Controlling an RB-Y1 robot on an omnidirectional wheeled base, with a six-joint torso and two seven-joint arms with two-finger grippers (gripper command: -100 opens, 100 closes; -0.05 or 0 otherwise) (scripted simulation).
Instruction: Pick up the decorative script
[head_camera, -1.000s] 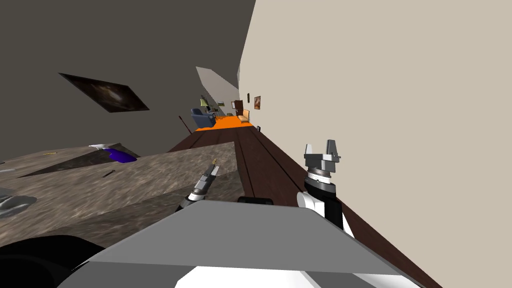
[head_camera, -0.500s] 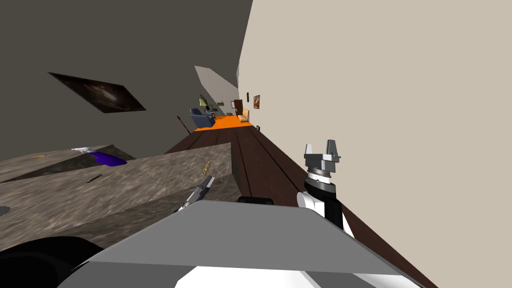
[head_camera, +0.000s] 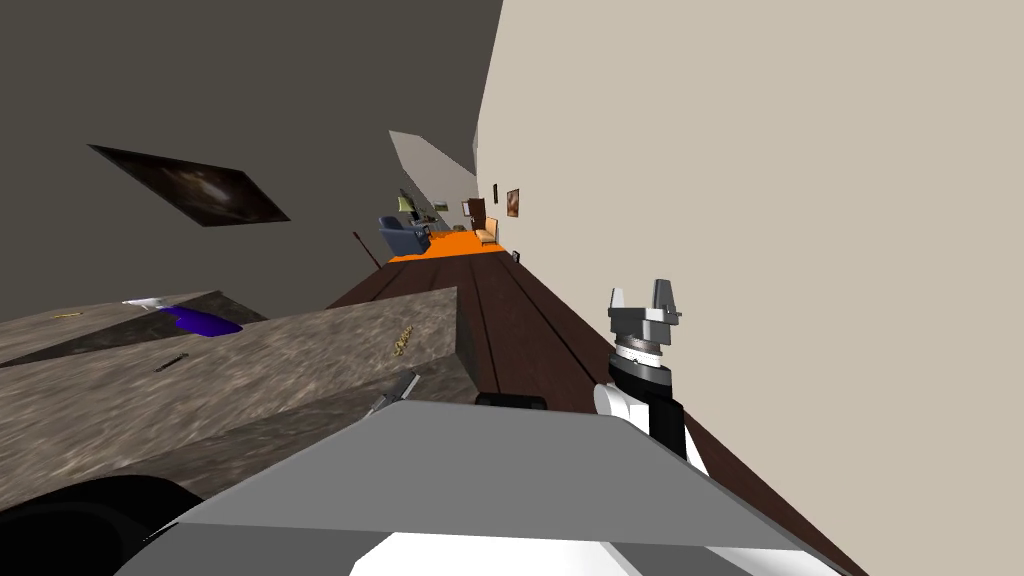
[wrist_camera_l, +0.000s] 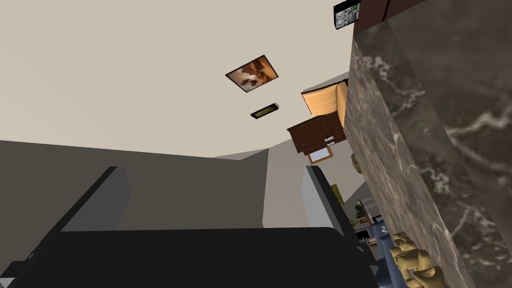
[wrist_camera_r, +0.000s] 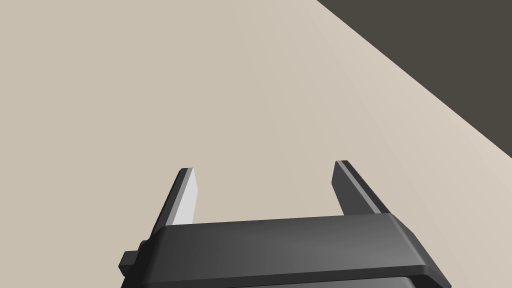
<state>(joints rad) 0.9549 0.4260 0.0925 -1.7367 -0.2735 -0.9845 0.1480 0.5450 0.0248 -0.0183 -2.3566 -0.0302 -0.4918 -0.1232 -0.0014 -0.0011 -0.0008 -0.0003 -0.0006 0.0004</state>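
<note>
The decorative script (head_camera: 403, 341) is a small gold piece lying on the mottled stone counter (head_camera: 300, 360), close to its edge by the dark wood floor. In the left wrist view the gold script (wrist_camera_l: 415, 262) shows beside the counter's side face (wrist_camera_l: 400, 165), off to one side of my left gripper (wrist_camera_l: 215, 168), whose fingers stand open with nothing between them. In the head view the left gripper (head_camera: 398, 390) sits low, just below the script and apart from it. My right gripper (head_camera: 643, 298) is raised near the beige wall, and the right gripper (wrist_camera_r: 264, 172) is open and holds nothing.
A purple object (head_camera: 205, 321) and a thin dark stick (head_camera: 171, 362) lie farther along the counter. A strip of dark wood floor (head_camera: 520, 330) runs between the counter and the beige wall (head_camera: 760, 200) towards an orange rug (head_camera: 455, 245) and a blue armchair (head_camera: 403, 236).
My left gripper has drawn back from the script towards my chest; the script stays on the counter. The whole head view has shifted, sliding the counter and its objects left.
</note>
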